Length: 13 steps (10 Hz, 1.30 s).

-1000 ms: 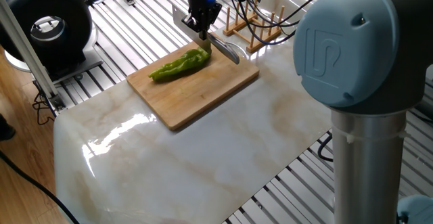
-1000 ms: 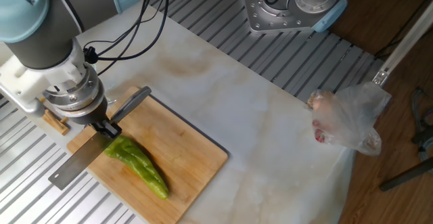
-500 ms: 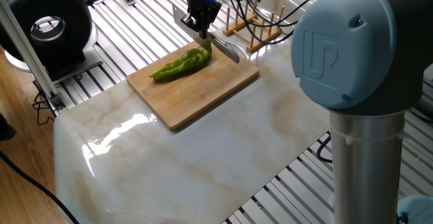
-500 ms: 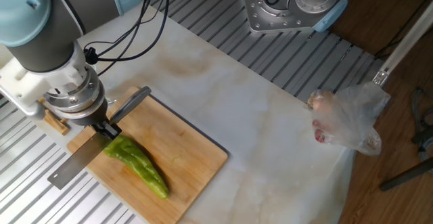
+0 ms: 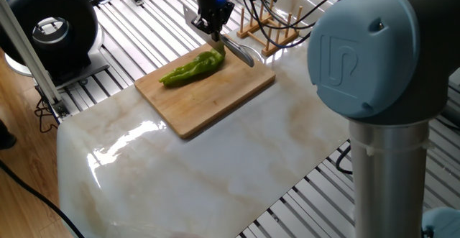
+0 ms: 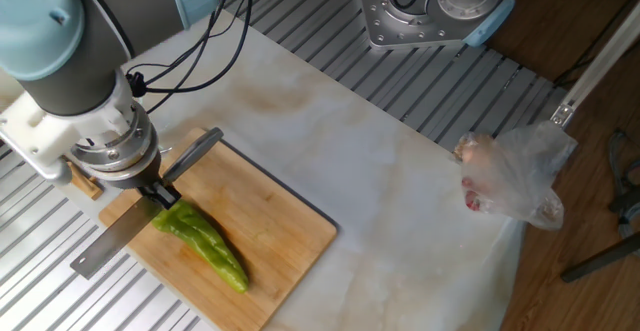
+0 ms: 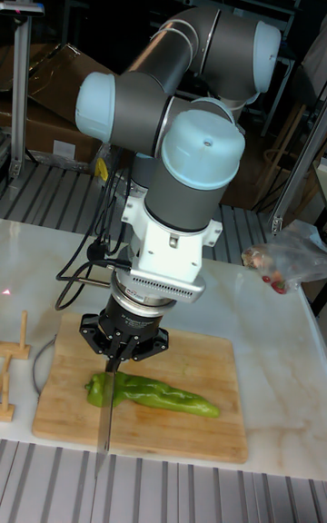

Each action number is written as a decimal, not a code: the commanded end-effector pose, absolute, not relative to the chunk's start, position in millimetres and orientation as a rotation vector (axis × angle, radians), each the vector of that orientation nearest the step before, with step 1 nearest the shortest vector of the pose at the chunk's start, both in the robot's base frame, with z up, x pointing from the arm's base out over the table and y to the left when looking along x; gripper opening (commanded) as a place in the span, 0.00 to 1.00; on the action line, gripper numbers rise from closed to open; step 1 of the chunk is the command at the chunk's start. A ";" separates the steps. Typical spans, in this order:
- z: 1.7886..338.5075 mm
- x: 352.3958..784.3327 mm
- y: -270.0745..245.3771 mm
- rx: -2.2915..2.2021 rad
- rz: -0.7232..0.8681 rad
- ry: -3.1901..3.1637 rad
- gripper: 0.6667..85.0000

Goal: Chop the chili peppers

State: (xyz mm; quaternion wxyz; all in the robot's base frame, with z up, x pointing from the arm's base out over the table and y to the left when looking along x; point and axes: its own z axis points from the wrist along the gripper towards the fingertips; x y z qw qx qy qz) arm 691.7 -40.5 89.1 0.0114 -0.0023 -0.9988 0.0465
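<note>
Chili pepper (image 6: pixel 202 247) lies whole beneath the claw (image 6: pixel 150 193), no slices visible; the claw is clamped on a knife (image 6: pixel 118 233) over its stem end, all chopping left.

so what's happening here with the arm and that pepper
The arm's gripper is shut on a knife, holding its blade across the thick stem end of the chili pepper. The pepper lies on the wooden cutting board on the marble table and looks whole, with no slices visible. Whether the blade has bitten into the pepper cannot be told. A plastic bag sits at the table's far edge.
</note>
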 end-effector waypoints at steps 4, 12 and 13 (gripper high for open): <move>90.7 695.3 -30.0 -0.041 0.223 -3.103 0.01; 80.9 695.2 -31.0 -0.033 0.228 -3.110 0.01; 81.2 695.3 -30.2 -0.033 0.226 -3.110 0.01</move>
